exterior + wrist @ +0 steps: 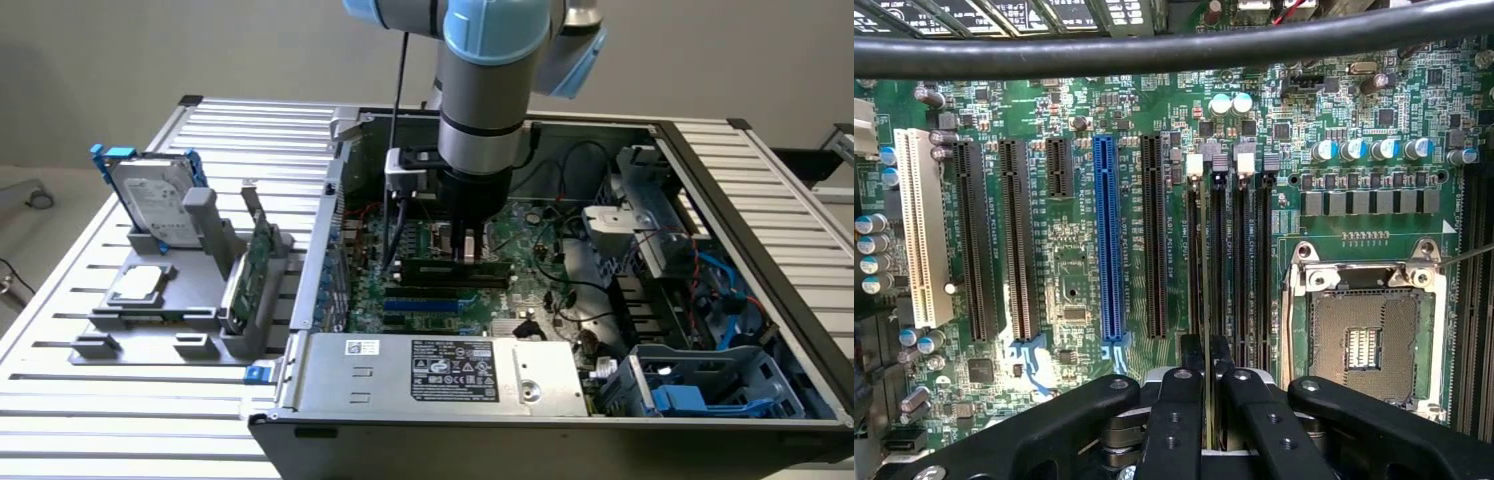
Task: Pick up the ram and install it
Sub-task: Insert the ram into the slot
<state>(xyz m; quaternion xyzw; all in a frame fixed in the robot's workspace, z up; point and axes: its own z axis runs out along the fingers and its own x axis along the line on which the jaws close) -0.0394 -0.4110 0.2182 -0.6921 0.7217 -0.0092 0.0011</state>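
My gripper (465,256) reaches down into the open computer case (747,250), just over the motherboard (534,290). It is shut on the ram (454,271), a dark narrow stick held level right above the board. In the wrist view the two black fingers (1179,410) pinch the ram (1211,352), which I see edge-on as a thin strip. The strip lines up with the row of black memory slots (1239,260) directly under it. I cannot tell whether the ram touches a slot.
A thick black cable (1174,50) crosses above the board. The CPU socket (1364,340) lies beside the memory slots, with a blue slot (1106,240) and a white slot (916,230) on the other side. Outside the case, a grey holder (147,320) carries a hard drive (154,195) and a green card (254,275).
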